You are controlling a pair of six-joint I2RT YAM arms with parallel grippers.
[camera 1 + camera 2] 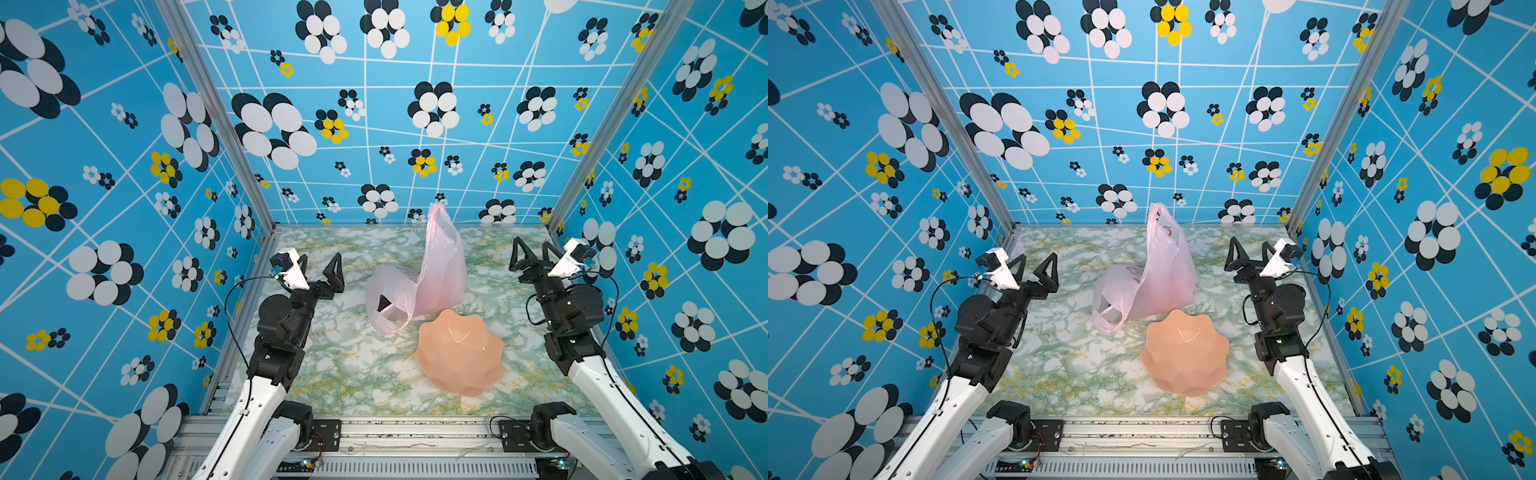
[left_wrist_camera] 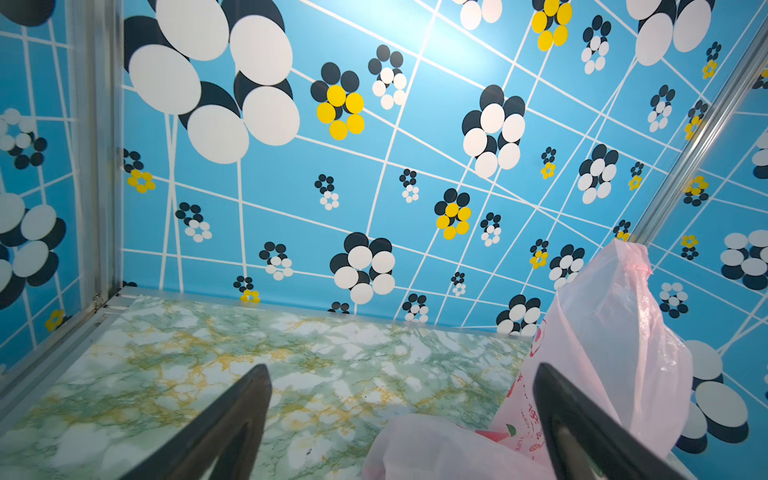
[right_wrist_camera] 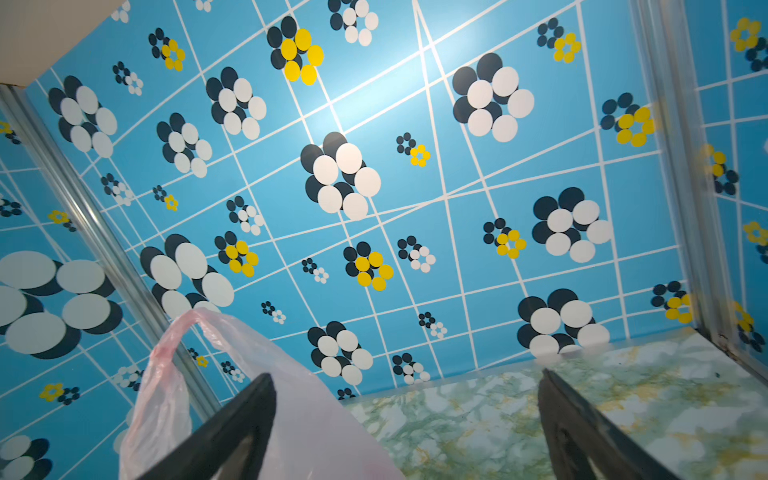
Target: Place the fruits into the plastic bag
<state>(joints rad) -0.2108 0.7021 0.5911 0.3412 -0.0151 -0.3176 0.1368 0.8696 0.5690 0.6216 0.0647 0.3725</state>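
While both arms hung clear of everything, the left hand point(image 1: 321, 258) was spread wide and empty above the table point(image 1: 353, 374). At mid-table the plastic bag point(image 1: 442, 270) stood slumped, one handle point(image 1: 436, 216) upright, with a dark shape point(image 1: 383, 303) in its mouth. The fruits could not be made out. A bowl point(image 1: 459, 357) sat just beside it, frontward. The right hand point(image 1: 532, 244) was spread wide and empty.

Blue flowered walls point(image 1: 399, 66), green marbled tabletop point(image 1: 353, 370)
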